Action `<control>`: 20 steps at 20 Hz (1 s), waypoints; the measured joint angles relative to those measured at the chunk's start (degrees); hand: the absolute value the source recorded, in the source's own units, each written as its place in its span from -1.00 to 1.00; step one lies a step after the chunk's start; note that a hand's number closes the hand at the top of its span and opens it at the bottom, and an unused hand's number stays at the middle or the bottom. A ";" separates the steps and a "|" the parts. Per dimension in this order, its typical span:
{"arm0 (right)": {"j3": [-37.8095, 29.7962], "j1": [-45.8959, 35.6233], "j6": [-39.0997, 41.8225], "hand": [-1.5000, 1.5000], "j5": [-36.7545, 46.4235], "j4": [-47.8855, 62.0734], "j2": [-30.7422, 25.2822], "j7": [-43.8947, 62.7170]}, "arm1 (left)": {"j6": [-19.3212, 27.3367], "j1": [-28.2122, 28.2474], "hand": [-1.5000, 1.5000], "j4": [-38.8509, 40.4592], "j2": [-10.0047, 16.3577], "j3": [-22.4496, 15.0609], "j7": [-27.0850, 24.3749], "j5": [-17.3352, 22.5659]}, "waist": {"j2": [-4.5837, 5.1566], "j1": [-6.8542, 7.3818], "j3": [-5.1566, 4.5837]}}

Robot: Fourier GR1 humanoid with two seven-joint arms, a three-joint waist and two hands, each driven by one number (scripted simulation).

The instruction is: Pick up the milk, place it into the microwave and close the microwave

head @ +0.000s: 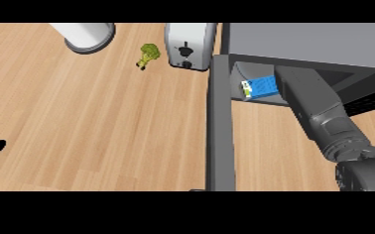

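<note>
Milk (260, 87) lies inside the microwave (307, 39), far right, door (221, 129) open. The right forearm (311, 101) reaches in beside it; its hand is hidden, so I cannot tell if it holds the milk. Placing seems nearly done; next, withdraw and swing the door shut.

Cannot see the right hand past the forearm (313, 105) inside the microwave (293, 39), and catch only a black sliver of the left hand (2, 146) (cropped at the view's edge).

Blue milk carton (261, 87) with a white-green end; dark grey microwave (293, 42); pale wood-grain surface (88, 119); green broccoli (149, 54); silver toaster (189, 42).
</note>
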 measured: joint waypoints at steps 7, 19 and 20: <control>-1.23 1.78 9.82 -1.00 -1.71 -0.22 -0.71 -1.36 | -4.25 1.11 -1.00 0.09 -3.37 -5.00 -1.68 -3.47 | -1.56 -2.35 -0.82; -4.43 10.06 30.91 -1.00 -7.25 -2.41 3.68 -8.96 | -11.32 -0.80 -1.00 4.92 -7.52 -14.70 -2.58 -15.23 | -3.95 -6.55 -1.39; -4.43 11.12 31.98 -1.00 -7.61 -2.74 4.42 -9.38 | -11.56 -0.95 -1.00 5.17 -7.86 -14.88 -2.93 -16.46 | -4.11 -6.83 -1.41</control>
